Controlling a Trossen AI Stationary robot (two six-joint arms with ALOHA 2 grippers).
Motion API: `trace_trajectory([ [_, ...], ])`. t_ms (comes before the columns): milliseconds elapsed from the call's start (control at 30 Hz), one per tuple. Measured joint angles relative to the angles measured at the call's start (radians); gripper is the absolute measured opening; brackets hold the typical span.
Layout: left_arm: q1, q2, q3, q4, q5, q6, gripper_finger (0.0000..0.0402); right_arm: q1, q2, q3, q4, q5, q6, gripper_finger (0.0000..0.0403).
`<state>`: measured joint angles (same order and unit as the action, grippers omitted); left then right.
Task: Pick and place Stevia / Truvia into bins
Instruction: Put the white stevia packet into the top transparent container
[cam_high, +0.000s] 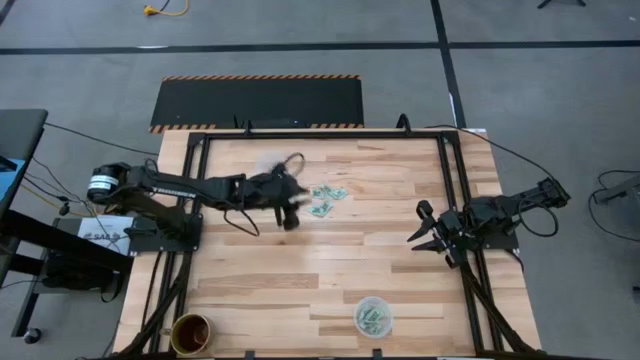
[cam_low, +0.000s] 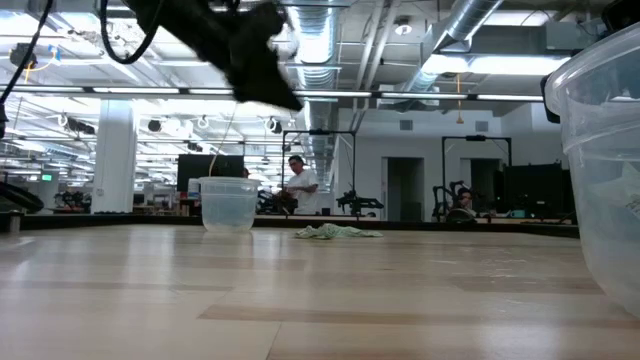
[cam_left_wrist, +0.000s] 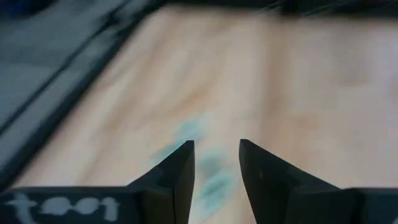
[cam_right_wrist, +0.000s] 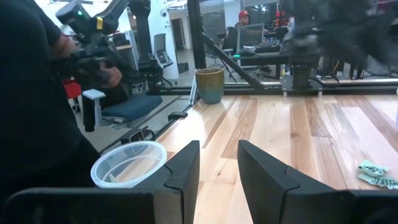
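I've got the left end effector (cam_high: 291, 212) out over the tabletop (cam_high: 330, 270), just beside the loose pile of Stevia / Truvia packets (cam_high: 327, 200) that lies near the middle. Fingers (cam_left_wrist: 177, 174) are apart w/ a narrow gap and nothing between them; in the left wrist view the green packets (cam_left_wrist: 199, 165) blur past under the tips. In the low view the arm hangs above the wood, clear of the surface, packets (cam_low: 337, 232) lying flat beyond it.

One clear bin (cam_high: 373, 316) sits well apart from the pile, toward the tabletop's near edge, and already has several packets inside. The second clear bin (cam_high: 272, 166) is just on the other side of the left end effector from the pile's near side, toward the far rail; it shows upright in the low view (cam_low: 229, 204); I can't tell its contents.

Right end effector (cam_high: 428, 238) waits at the right edge of the tabletop, well away from the pile, fingers (cam_right_wrist: 183, 171) apart, holding nothing. Its wrist view takes in a clear bin (cam_right_wrist: 129, 163), a brown cup (cam_right_wrist: 211, 84) farther off, and a few packets (cam_right_wrist: 375, 174).

Brown dark-rimmed cup (cam_high: 190, 333) stands at the corner, far from the pile. A person (cam_low: 299, 183) is seated in the room behind.
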<state>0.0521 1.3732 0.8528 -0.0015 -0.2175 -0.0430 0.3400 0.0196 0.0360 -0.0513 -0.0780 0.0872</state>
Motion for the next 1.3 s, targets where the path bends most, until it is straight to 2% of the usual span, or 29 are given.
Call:
trace_trajectory([
  [67,-0.018,0.03,0.001,0.073,0.098,0.039,0.0113,0.0,0.0,0.0,0.0,0.0,0.0,0.0102],
  [233,-0.009,0.148,0.001,0.074,0.18,0.05,0.0099,0.0,0.0,0.0,0.0,0.0,0.0,0.0102],
  [367,0.027,0.236,0.0,0.125,0.31,0.05,0.0088,0.0,0.0,0.0,0.0,0.0,0.0,0.0102],
  [433,0.046,0.26,0.0,0.139,0.336,0.05,0.0084,0.0,0.0,0.0,0.0,0.0,0.0,0.0102],
  [767,0.075,0.377,0.0,0.118,0.279,0.078,0.0083,0.0,0.0,0.0,0.0,0.0,0.0,0.0102],
  [1067,0.072,0.415,0.0,0.13,0.093,0.088,0.0083,0.0,0.0,0.0,0.0,0.0,0.0,0.0102],
  [1300,0.075,0.415,0.0,0.12,0.1,0.13,0.0083,0.0,0.0,0.0,0.0,0.0,0.0,0.0102],
])
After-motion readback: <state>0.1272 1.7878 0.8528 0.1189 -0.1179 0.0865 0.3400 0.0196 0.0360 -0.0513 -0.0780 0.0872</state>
